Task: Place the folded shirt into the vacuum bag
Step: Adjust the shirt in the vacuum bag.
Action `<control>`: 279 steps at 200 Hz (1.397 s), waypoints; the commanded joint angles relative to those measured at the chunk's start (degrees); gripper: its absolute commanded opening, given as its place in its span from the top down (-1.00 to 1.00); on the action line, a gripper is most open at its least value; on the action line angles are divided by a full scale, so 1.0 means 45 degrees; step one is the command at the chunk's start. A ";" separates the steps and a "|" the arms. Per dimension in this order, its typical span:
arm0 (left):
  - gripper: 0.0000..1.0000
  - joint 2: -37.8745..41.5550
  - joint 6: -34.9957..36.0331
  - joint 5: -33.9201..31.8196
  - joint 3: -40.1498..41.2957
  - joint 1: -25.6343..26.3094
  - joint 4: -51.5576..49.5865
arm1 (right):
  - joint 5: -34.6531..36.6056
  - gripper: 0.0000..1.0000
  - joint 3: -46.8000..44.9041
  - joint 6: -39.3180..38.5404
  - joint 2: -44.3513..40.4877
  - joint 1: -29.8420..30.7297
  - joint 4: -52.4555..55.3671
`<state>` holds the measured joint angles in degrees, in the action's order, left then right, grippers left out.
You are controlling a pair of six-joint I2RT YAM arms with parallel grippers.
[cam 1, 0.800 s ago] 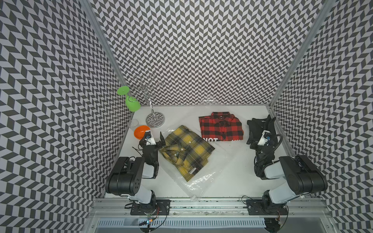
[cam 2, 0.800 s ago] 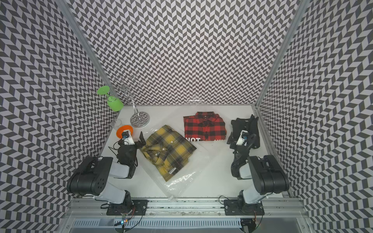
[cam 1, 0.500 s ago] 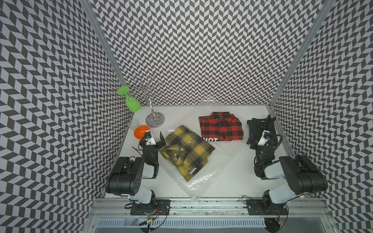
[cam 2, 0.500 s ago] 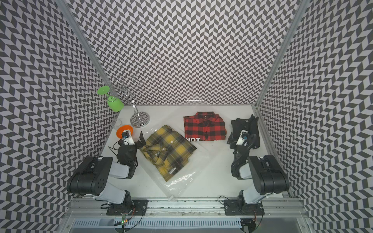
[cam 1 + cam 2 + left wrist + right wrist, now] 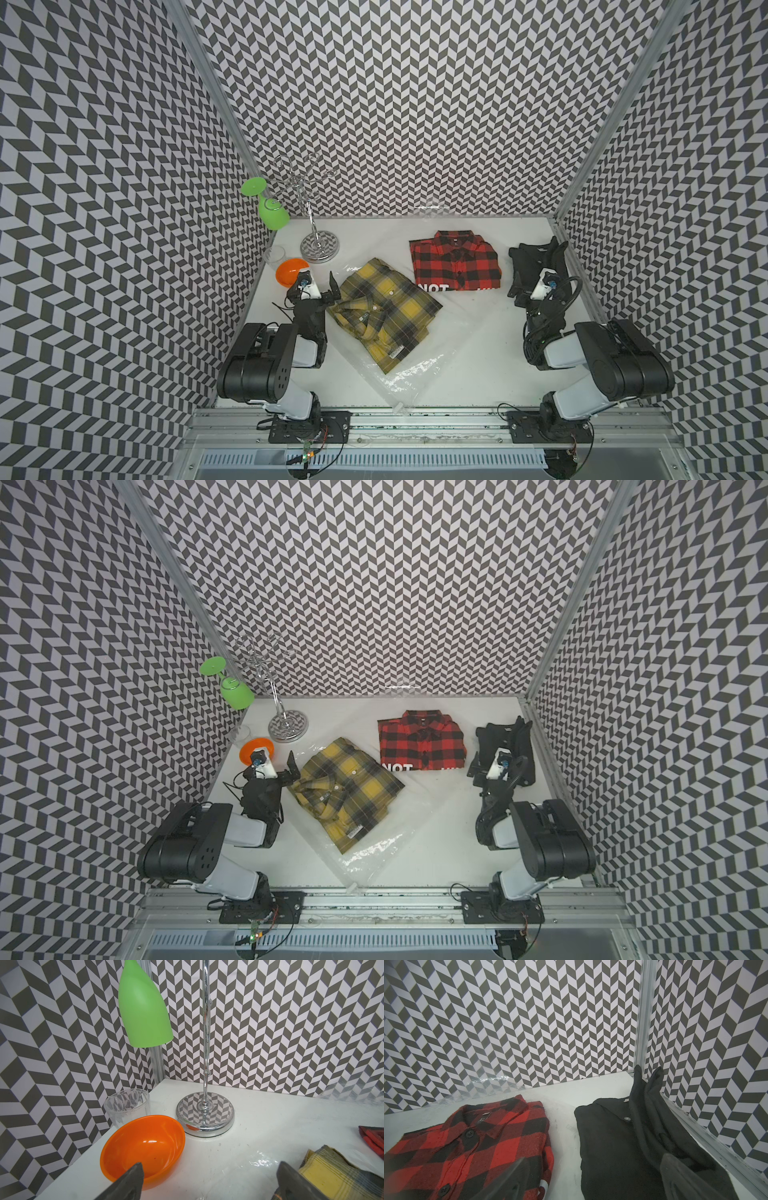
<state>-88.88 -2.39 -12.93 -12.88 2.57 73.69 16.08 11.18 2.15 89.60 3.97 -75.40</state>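
Shirt (image 5: 384,309), yellow plaid, lies at table centre on or inside bag (image 5: 415,370); which one cannot be told. Nothing has moved in the last second. Left gripper (image 5: 209,1176) and right gripper (image 5: 596,1167) stay parked, jaws apart, empty. Judged idle.

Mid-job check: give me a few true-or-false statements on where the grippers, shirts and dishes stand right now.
The left gripper and the right gripper both stand open, holding nothing. True.
The green glass stands upright. False: it hangs upside down from the chrome rack.
The yellow plaid shirt lies nearer the left gripper than the red plaid shirt does. True.
The orange bowl sits beside the right gripper. False: it sits by the left gripper, next to the clear cup.
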 commanded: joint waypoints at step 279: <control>-1.00 0.7283 -0.6991 -0.2072 -0.4242 0.2267 -1.1234 | -0.9124 -0.38 0.7346 0.8403 -0.1992 -0.1710 1.5042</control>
<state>-59.83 -13.34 -28.62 -26.41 15.33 44.75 -6.85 43.40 36.88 79.33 -4.97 -8.51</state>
